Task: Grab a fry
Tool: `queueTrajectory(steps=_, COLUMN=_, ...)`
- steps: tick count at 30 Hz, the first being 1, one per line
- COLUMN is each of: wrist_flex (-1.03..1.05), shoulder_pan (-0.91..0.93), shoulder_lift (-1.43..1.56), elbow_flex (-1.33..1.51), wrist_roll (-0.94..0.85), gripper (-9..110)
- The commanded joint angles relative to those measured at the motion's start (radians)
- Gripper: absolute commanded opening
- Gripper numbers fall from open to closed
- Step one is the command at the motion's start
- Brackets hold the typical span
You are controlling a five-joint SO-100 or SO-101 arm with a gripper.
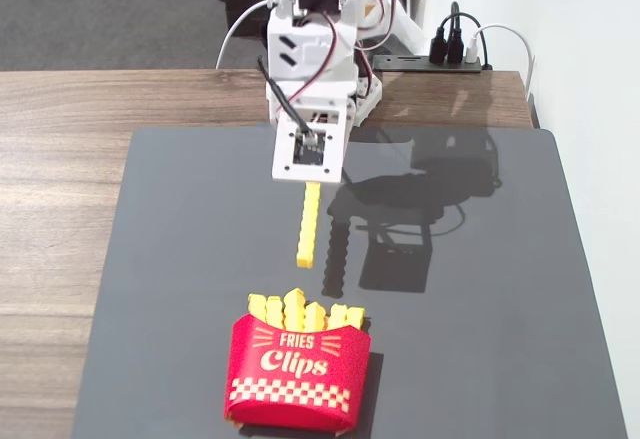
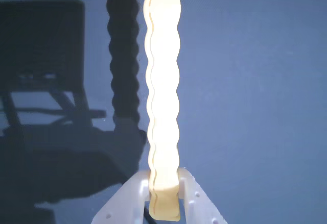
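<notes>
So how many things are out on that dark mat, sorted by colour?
Yellow, held in the jaws: 1 fry
Yellow, standing in the carton: about 6 fries, tips only, count uncertain
Red: 1 carton
Total: about 8

wood table | dark mat | grey carpet | white wall | power strip

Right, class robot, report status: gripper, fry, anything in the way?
White two-finger gripper shut on long yellow notched plastic fry. Fry held clear of the red Fries Clips carton. Dark mat unobstructed.
</notes>
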Motion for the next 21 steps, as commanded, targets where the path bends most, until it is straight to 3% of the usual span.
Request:
queueTrajectory(steps=1, wrist_flex=0.048, shoulder_pan=0.002, shoulder_lift=0.058, elbow_flex=-0.018, wrist_roll=0.0, gripper=3)
queueTrajectory(steps=21, wrist_flex=0.341, shoulder_pan=0.043, shoulder_lift=-0.055, elbow_flex=-0.517, wrist_roll=-0.052, gripper=3)
